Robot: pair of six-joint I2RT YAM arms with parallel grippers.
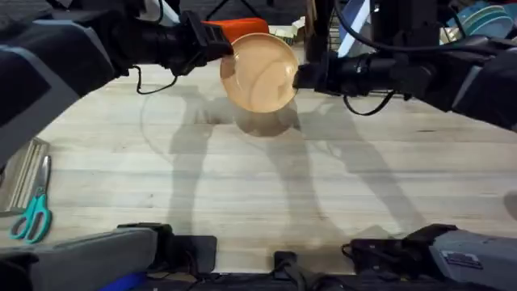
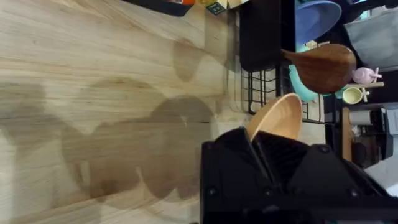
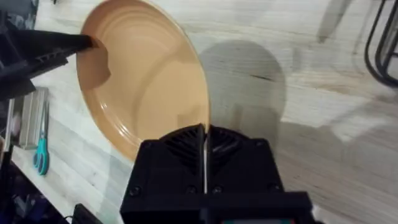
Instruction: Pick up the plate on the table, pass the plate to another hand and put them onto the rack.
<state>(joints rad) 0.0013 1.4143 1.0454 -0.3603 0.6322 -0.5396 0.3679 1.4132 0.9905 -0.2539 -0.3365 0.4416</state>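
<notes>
- Orange-tan plate (image 1: 260, 73) held up off the desk (image 1: 242, 186), tilted only partway, hollow face turned toward the overhead camera, shadow thrown on the wood below.
- Round, so no long axis; rim line running roughly between the two grippers, from the left one across to the right one.
- Left gripper (image 1: 229, 47) at the plate's upper left rim, fingers closed onto the edge; in the right wrist view, a dark finger (image 3: 59, 43) seen pressing on the far rim of the plate (image 3: 146, 87).
- Right gripper (image 1: 299, 77) at the plate's right rim, fingers pinched tight onto the near edge, rim vanishing between them in its own wrist view.
- Black wire rack (image 2: 264, 87) beyond the plate (image 2: 277, 118) in the left wrist view, a blue plate (image 2: 314, 18) behind it.
- Teal-handled scissors (image 1: 32, 217) lying at the desk's left edge.
</notes>
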